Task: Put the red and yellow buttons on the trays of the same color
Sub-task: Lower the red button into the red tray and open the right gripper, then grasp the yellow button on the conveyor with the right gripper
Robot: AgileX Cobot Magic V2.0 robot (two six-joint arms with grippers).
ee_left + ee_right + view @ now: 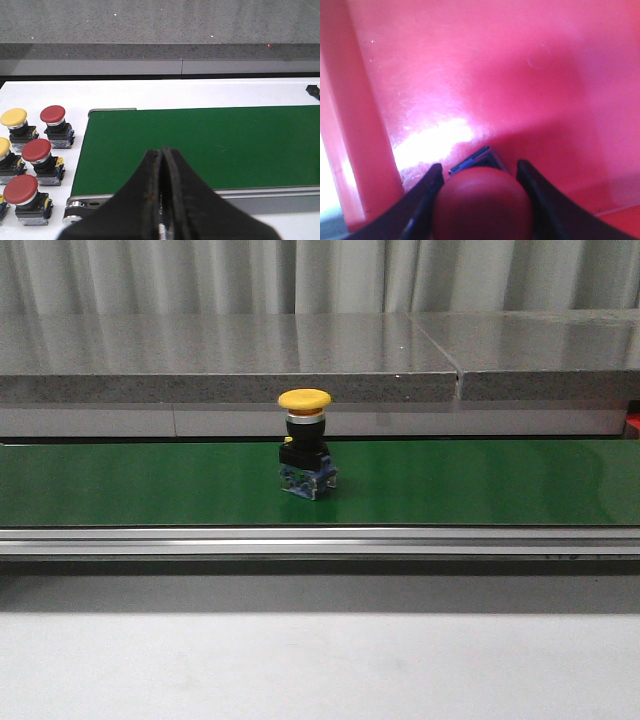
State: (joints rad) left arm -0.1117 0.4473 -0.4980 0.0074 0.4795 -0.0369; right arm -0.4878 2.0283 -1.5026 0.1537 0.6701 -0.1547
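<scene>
Front view: yellow button (305, 454) upright, cap up

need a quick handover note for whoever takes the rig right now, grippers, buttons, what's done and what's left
Left gripper: shut, empty, hanging over the near edge of the green belt.
Right gripper: jaws around a red button, low inside the red tray; it is not yet clear of the jaws.
Yellow button: upright on the belt, untouched.
Spare buttons, red and yellow, stand on the white table beside the belt's end.
Left: free the red one, tray the yellow one, then the spares. Yellow tray not in view.
</scene>
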